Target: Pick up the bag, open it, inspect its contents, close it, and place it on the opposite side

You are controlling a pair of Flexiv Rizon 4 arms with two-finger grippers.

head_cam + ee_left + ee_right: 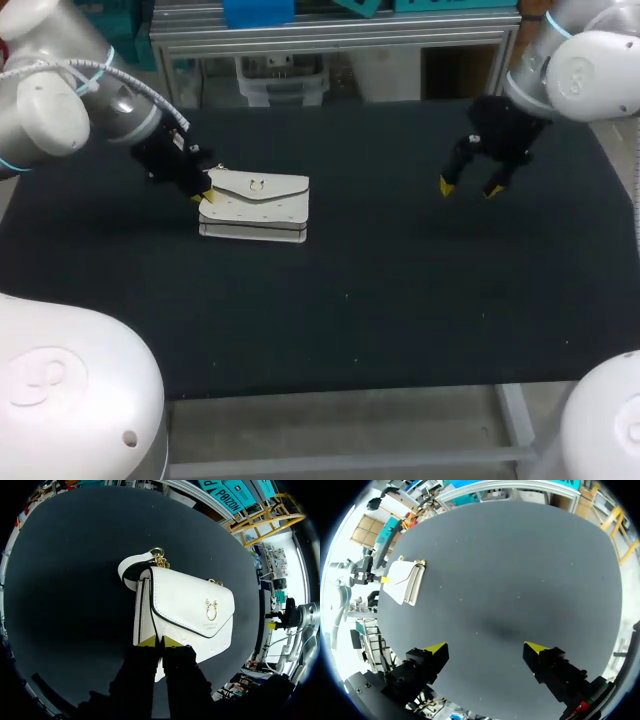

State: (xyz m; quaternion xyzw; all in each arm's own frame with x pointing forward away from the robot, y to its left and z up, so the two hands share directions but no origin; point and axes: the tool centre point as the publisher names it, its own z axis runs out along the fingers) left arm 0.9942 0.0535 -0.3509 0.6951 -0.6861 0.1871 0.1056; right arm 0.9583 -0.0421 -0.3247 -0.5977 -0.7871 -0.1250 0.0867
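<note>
Head view. The black table [400, 300] fills the middle of the frame. The white bag [255, 205] lies on it left of centre, in the upper half of the frame, with its flap [262, 186] facing up. Our left arm enters from the upper left corner. Its left gripper [202, 196] is at the bag's left end and touches it. Our right arm enters from the upper right corner. Its right gripper [467, 188] hangs over bare table in the upper right part of the frame, well apart from the bag, with its fingers spread wide and holding nothing.

Left wrist view. Our two yellow fingertips [148, 641] stand close together, pinched on the near end of the bag. One tip is on the bag's side wall, the other on the front panel below the flap, and the front panel's dark-lined edge runs in between them. Ahead of the fingers, a gold ring clasp [211, 610] sits on the flap. At the far end of the bag, a white strap [131, 569] curls on the table, joined to the bag by a gold chain [159, 558].

Right wrist view. Our released fingers frame bare table only. The bag lies far ahead and off to one side, with a yellow tip of the other gripper at its end.
</note>
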